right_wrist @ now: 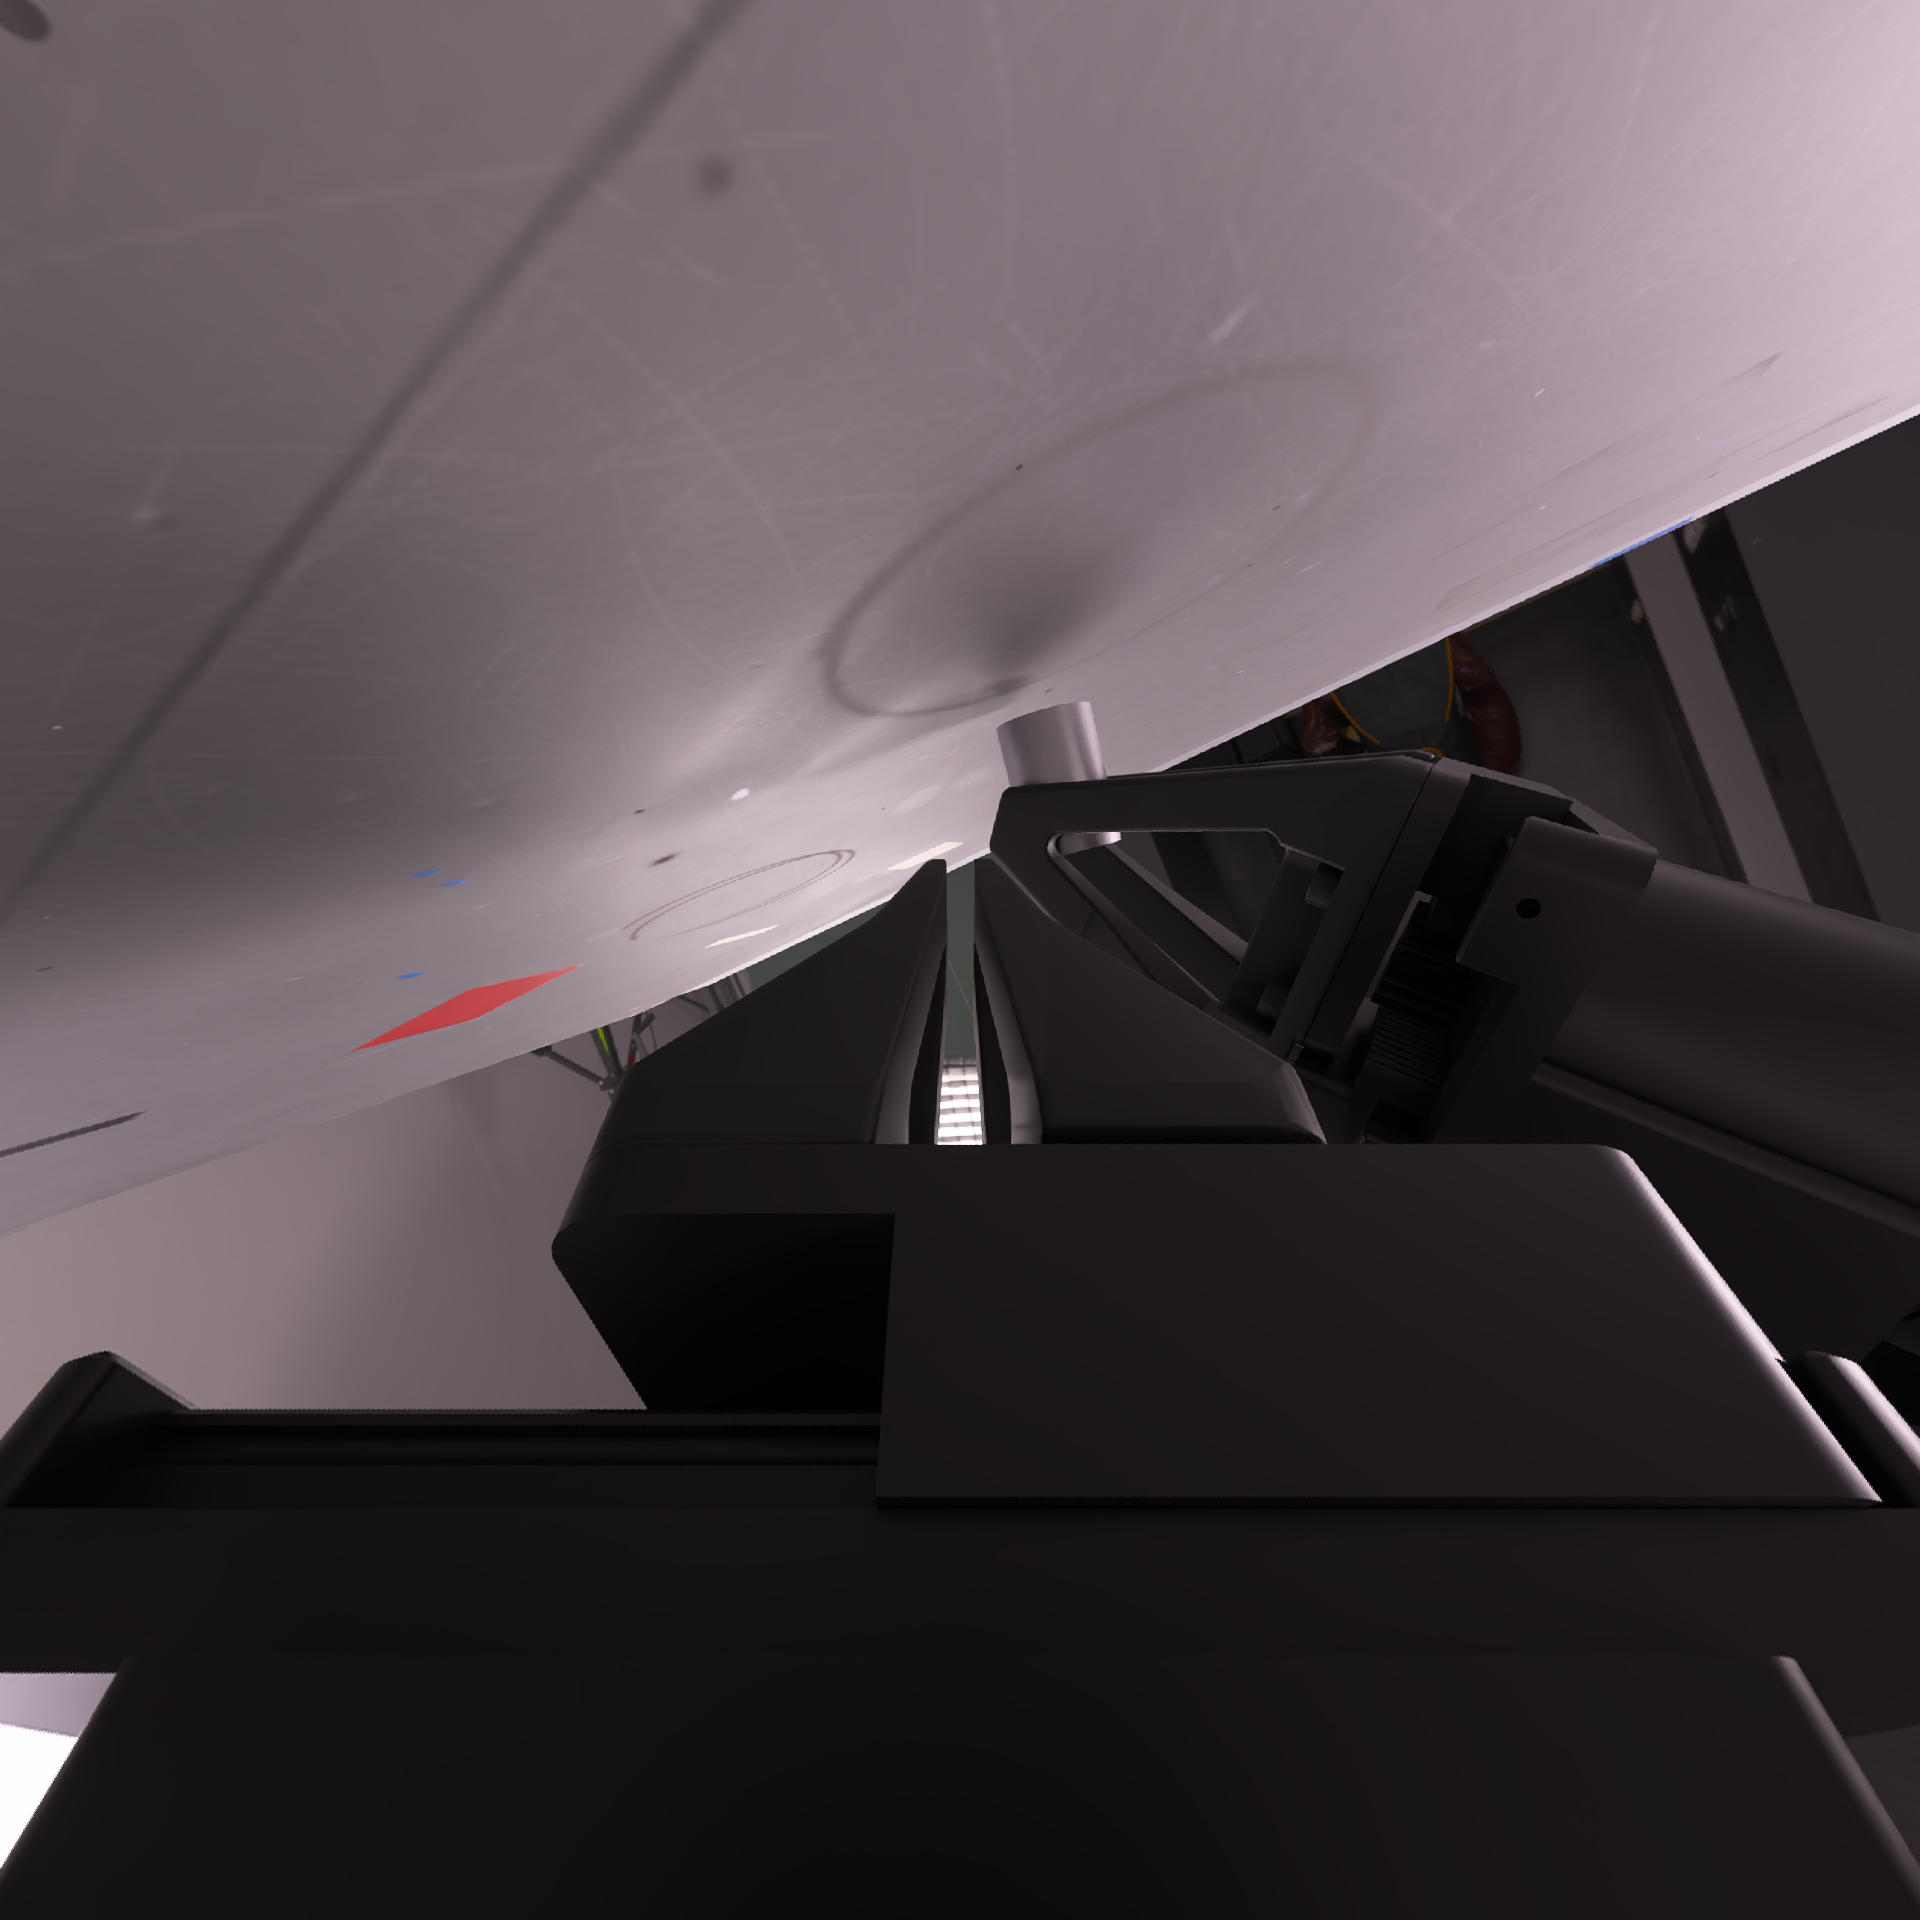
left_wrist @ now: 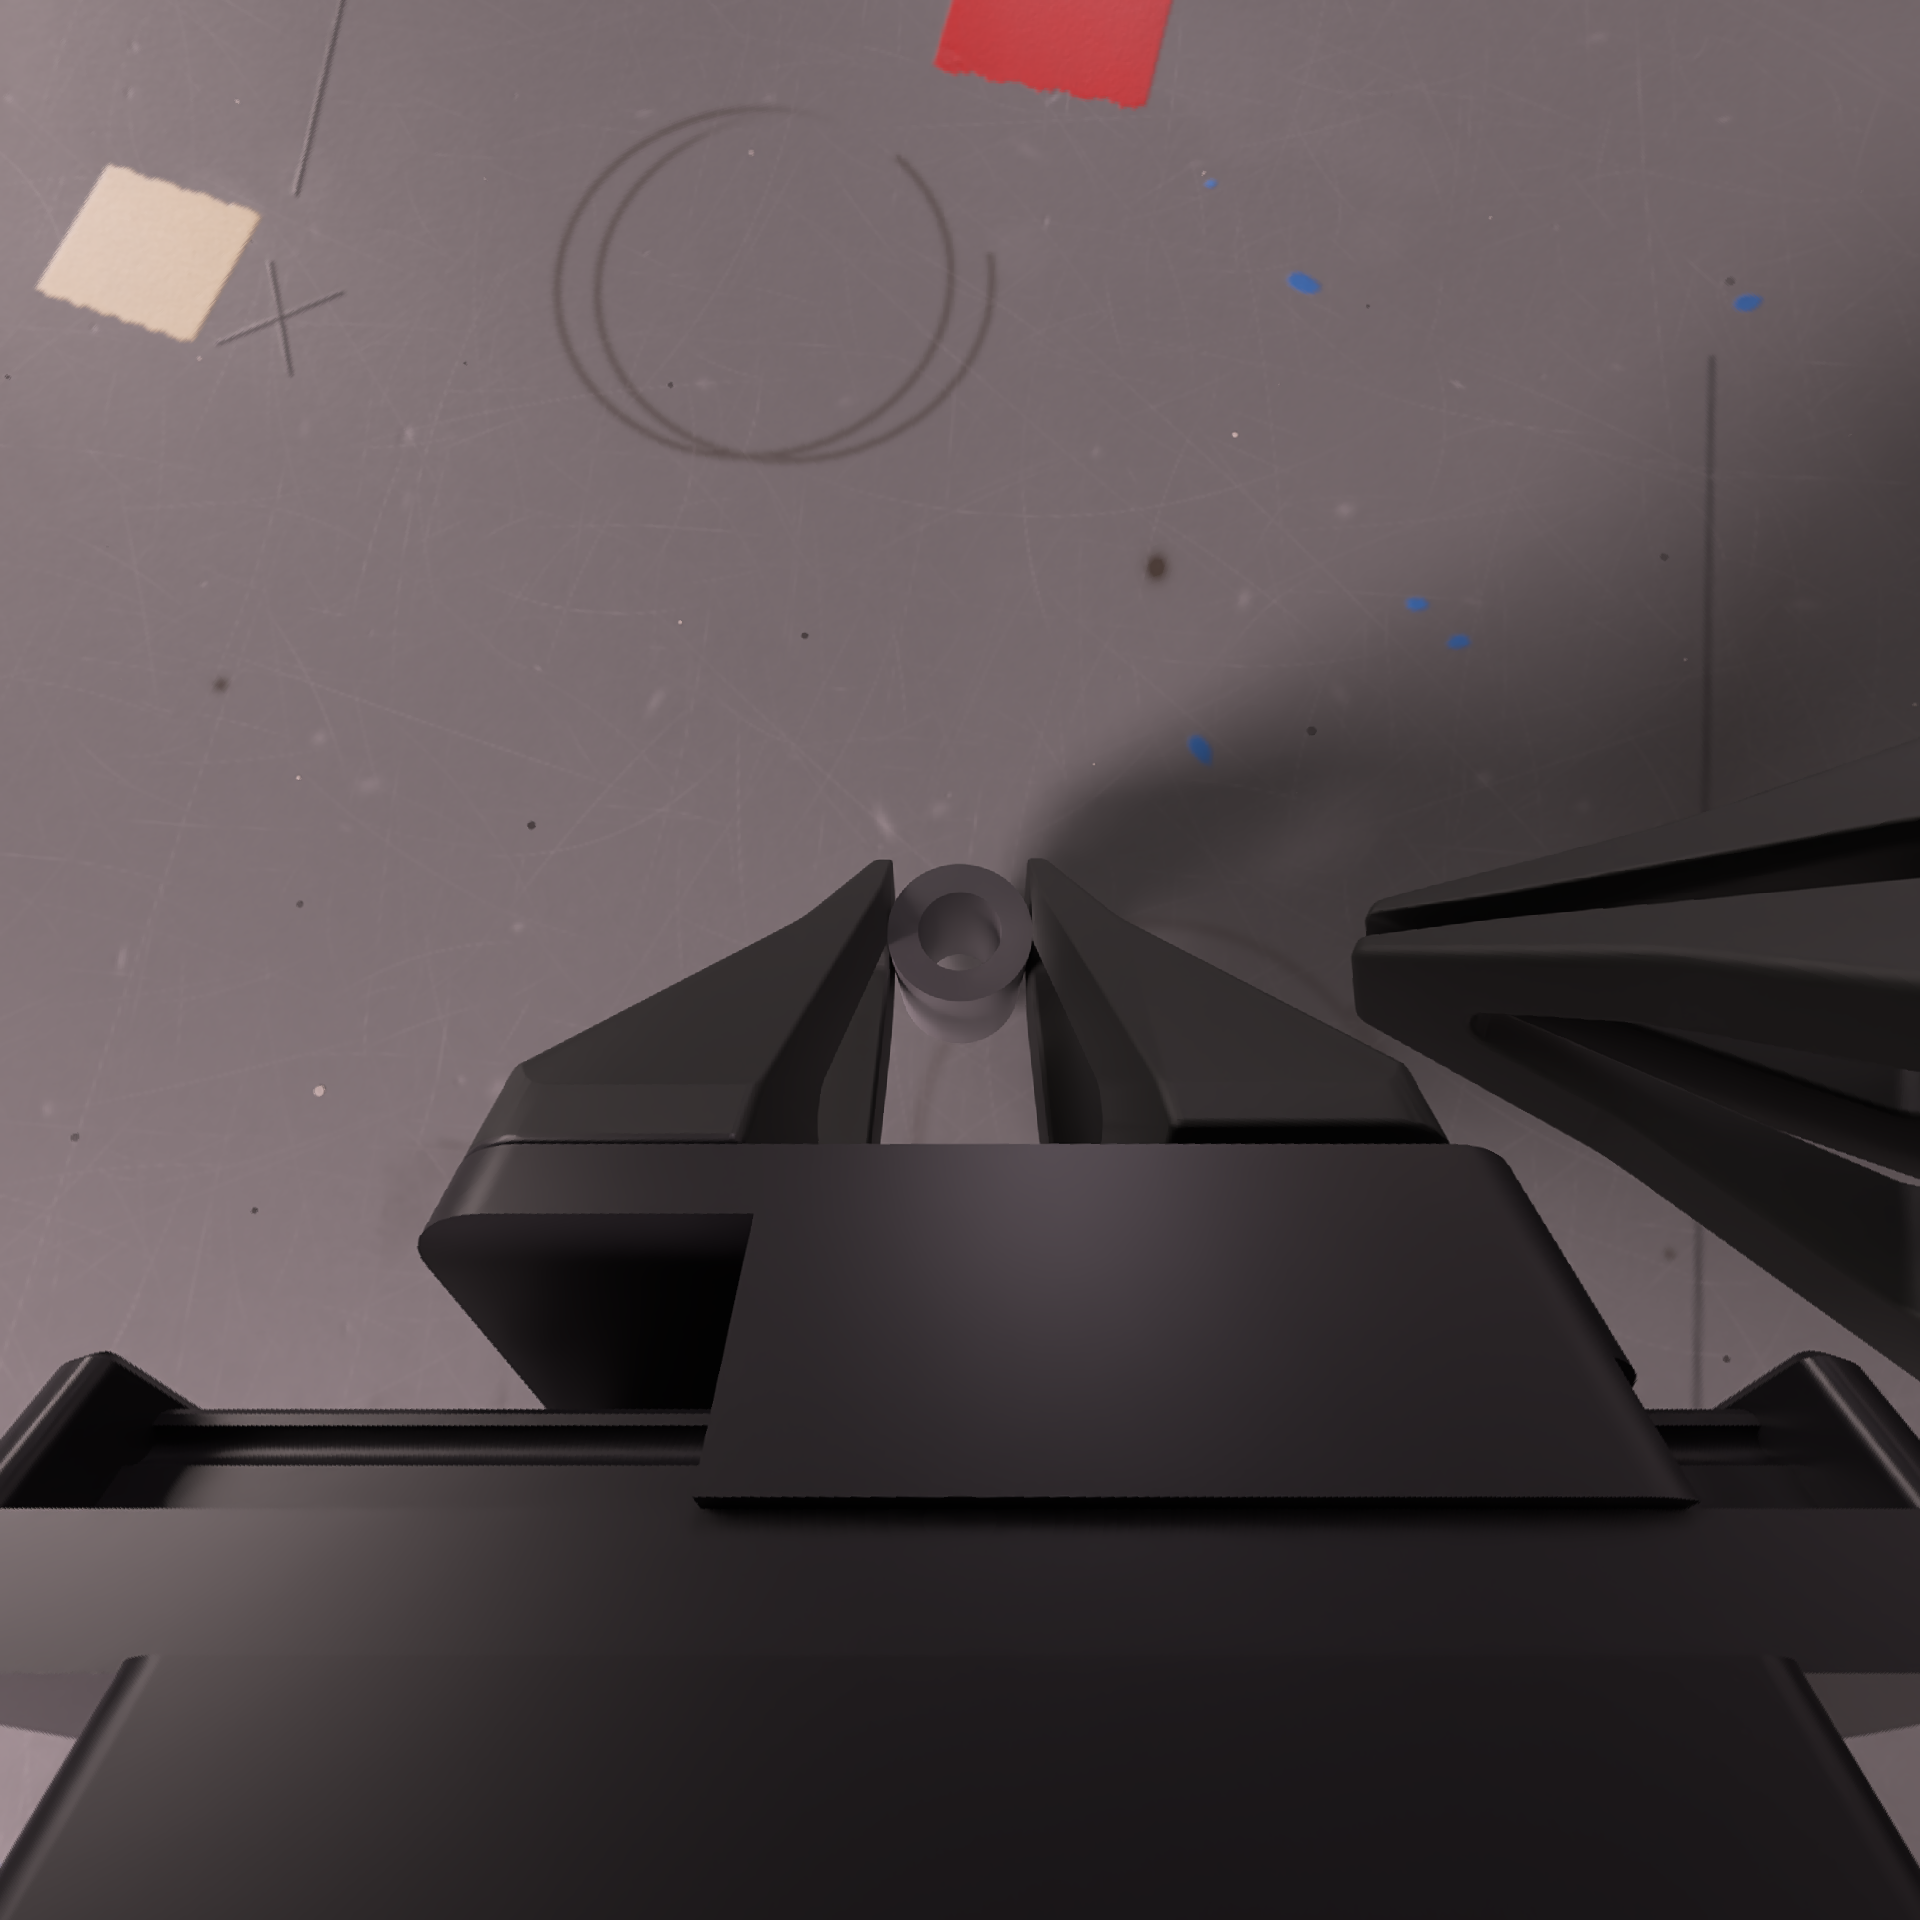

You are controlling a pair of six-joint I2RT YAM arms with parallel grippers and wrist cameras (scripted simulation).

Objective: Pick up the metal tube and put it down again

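The metal tube (left_wrist: pixel 912 951) is a short grey cylinder, seen end-on between the fingertips of my left gripper (left_wrist: pixel 958 875), which is shut on it. It points down at the grey table (left_wrist: pixel 623 675). In the right wrist view the tube (right_wrist: pixel 1049 743) sticks out of the left gripper (right_wrist: pixel 1039 816) toward the table; I cannot tell whether it touches the surface. My right gripper (right_wrist: pixel 961 871) is shut and empty, close beside the left one. Its fingers also show at the right of the left wrist view (left_wrist: pixel 1382 945).
On the table lie a red tape patch (left_wrist: pixel 1055 47), a beige tape patch (left_wrist: pixel 151 249), drawn circles (left_wrist: pixel 774 281) and blue specks. The table edge (right_wrist: pixel 1351 675) runs diagonally behind the grippers, with dark room beyond.
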